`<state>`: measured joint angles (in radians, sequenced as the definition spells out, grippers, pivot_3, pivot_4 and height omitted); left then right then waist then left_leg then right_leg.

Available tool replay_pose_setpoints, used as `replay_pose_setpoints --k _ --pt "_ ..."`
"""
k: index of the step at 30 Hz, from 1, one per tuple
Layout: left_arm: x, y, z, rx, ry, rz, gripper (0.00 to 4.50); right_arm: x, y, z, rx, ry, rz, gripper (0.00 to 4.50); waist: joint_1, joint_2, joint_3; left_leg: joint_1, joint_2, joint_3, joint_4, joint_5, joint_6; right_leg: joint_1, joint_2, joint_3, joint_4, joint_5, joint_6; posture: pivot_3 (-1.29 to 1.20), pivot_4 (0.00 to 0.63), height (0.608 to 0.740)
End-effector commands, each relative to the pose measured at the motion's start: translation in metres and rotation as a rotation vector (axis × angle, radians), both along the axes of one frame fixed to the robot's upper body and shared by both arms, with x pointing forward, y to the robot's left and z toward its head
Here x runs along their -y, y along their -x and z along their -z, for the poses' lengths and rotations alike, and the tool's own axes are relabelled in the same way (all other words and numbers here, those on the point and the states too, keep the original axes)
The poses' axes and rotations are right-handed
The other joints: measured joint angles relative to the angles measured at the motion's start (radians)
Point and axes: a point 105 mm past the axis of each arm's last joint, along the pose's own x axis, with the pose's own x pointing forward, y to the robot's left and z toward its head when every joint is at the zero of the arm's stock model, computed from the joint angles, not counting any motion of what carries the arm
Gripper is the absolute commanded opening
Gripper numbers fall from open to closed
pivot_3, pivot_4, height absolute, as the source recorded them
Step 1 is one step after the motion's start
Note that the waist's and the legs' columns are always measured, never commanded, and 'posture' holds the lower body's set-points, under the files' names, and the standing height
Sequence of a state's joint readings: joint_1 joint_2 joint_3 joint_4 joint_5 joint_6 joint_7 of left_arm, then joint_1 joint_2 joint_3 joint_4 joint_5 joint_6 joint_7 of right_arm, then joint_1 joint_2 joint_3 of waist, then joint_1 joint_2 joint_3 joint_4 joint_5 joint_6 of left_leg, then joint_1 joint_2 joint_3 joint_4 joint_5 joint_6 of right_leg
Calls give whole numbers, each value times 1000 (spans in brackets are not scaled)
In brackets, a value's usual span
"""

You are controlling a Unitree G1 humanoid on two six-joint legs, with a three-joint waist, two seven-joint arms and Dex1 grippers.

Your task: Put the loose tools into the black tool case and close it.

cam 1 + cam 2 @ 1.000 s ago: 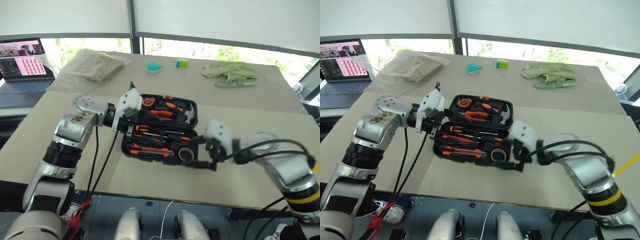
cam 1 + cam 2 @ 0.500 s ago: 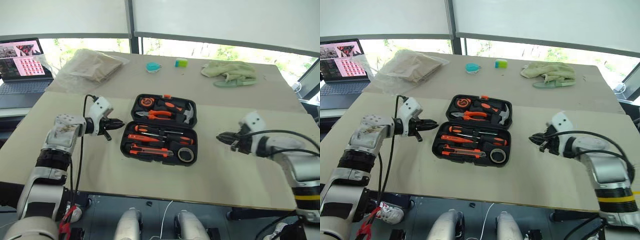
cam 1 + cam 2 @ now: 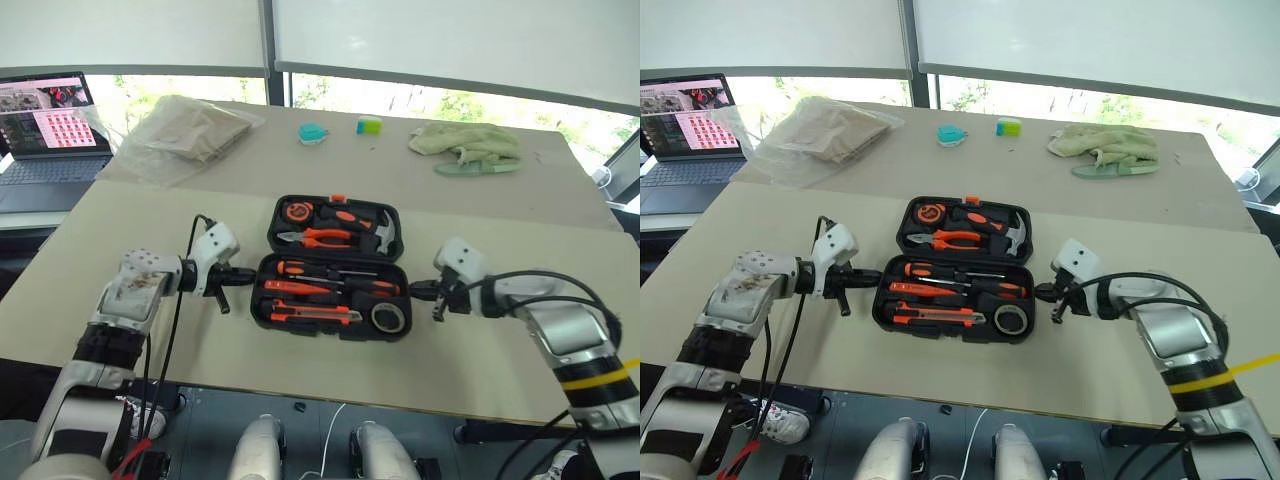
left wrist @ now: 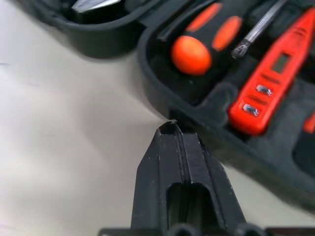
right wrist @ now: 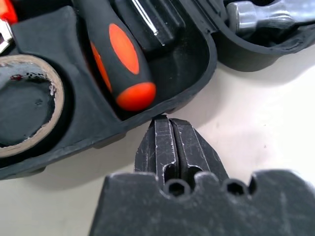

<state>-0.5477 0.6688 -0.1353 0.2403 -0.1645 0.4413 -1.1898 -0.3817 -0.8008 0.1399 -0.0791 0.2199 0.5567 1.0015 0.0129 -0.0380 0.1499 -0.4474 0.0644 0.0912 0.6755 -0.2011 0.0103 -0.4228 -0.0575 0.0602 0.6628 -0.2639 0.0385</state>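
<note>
- Left eye view: the black tool case [image 3: 335, 268] lies open on the counter [image 3: 130, 215], directly between your two end effectors.
- Your left end effector [image 3: 243, 273] has its fingers pressed together, nothing held. The tip sits just beside the case's near-half rim on that side; in the left wrist view it looks to be touching the rim, can't confirm.
- Your right end effector [image 3: 420, 289] is likewise fully closed and empty, tip right at the opposite side wall of the case. Same caveat on contact.
- Just past the left tip, inside the case: a black-and-orange-handled screwdriver [image 4: 209, 37] and the small orange screwdriver [image 4: 273, 73], both seated in slots.
- Just past the right tip: the other black-and-orange-handled screwdriver [image 5: 120, 61], with the tape roll [image 5: 24, 105] beside it, both in the case.
- Utility knife [image 3: 310, 314] sits in the near half, between the two end effectors.
- Pliers [image 3: 322, 237] and hammer [image 3: 382, 230] are in the far half, beyond both tips.
</note>
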Motion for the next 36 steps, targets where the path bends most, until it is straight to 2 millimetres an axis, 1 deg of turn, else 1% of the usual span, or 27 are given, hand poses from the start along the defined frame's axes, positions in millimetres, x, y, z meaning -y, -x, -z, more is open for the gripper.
replay_pose_setpoints --k 1,5,9,13,16,18,20,22,23,25,26,27,28,29,30,31,32,33,36 --pt "34 25 -13 20 51 224 0 -31 28 -19 24 -64 -200 55 -1 0 0 0 0 0 0 0 0 0 0 0 0 0 0 0 150 740" --pt "25 38 -2 -12 4 245 0 -26 51 -13 -13 -41 -227 55 -2 0 0 1 0 0 0 0 0 0 0 0 0 0 0 0 150 740" --pt "17 48 3 -37 -22 257 0 -24 66 -7 -31 -32 -224 55 -2 0 0 1 0 0 0 0 0 1 0 0 0 0 0 0 150 740" --pt "14 62 2 -85 -1 286 0 -21 73 -4 -34 -35 -186 55 -4 0 0 1 1 0 0 0 0 1 0 0 0 0 -1 0 150 740" --pt "10 73 6 -117 -31 315 0 -13 70 -3 -22 -29 -126 55 -7 0 0 1 1 0 0 0 0 1 0 0 0 -1 -1 0 150 740" --pt "6 72 7 -104 -57 298 0 -8 69 -4 -15 -26 -99 55 -7 0 0 2 1 0 0 0 0 1 0 0 0 -1 -1 0 150 740" --pt "-2 62 9 -79 -87 230 0 -1 70 -5 -14 -15 -73 55 -6 0 0 2 1 0 0 0 0 1 0 0 1 -1 -1 0 150 740" --pt "-20 52 9 -85 -121 147 0 10 72 -5 -23 10 -47 55 -5 0 0 2 1 0 1 0 0 1 0 0 1 -1 -1 0 150 740" --pt "-30 47 9 -110 -119 95 411 16 73 -6 -37 1 -19 0 -4 0 0 2 1 0 1 0 0 1 0 0 1 -1 -1 0 150 740" --pt "-43 40 7 -136 -107 21 701 26 73 -8 -63 -26 37 0 -3 0 0 3 1 0 1 0 0 2 0 0 1 -1 -1 0 150 740" --pt "-50 36 6 -140 -102 -20 1073 32 72 -9 -74 -42 67 588 -3 0 0 4 1 0 1 0 0 2 0 0 1 -1 -1 0 150 740" --pt "-57 29 2 -144 -88 -74 1520 40 71 -12 -79 -56 102 838 -3 0 0 5 1 0 1 0 0 3 0 0 1 -1 -1 0 150 740" --pt "-62 24 -1 -149 -77 -110 1812 46 69 -14 -81 -67 125 1126 -3 0 0 5 1 0 1 0 0 3 1 0 1 0 -1 0 150 740" --pt "-64 17 -6 -169 -43 -163 2189 52 64 -19 -84 -104 170 1466 -3 0 0 6 1 0 1 0 0 4 1 0 1 0 -1 0 150 740" --pt "-63 11 -11 -197 -3 -209 2548 55 58 -25 -86 -153 209 1808 -4 0 0 6 1 0 1 0 0 4 1 0 1 0 -1 0 150 740" --pt "-56 6 -17 -252 62 -239 2863 56 50 -30 -95 -206 246 2150 -5 -1 0 6 1 0 1 0 0 4 1 0 1 0 -1 0 150 740" --pt "-51 4 -21 -295 106 -256 3298 56 45 -34 -104 -241 268 2556 -8 -1 0 6 1 0 2 1 0 3 1 0 1 0 -1 0 150 740" --pt "-43 0 -25 -324 148 -275 3545 56 36 -37 -128 -287 303 2797 -8 -1 0 6 1 0 2 1 0 3 1 1 2 0 -2 0 150 740" --pt "-28 -11 -31 -393 224 -327 3545 48 20 -40 -191 -360 348 2797 -12 -1 0 6 1 -1 2 1 0 3 2 1 2 0 -2 0 150 740"
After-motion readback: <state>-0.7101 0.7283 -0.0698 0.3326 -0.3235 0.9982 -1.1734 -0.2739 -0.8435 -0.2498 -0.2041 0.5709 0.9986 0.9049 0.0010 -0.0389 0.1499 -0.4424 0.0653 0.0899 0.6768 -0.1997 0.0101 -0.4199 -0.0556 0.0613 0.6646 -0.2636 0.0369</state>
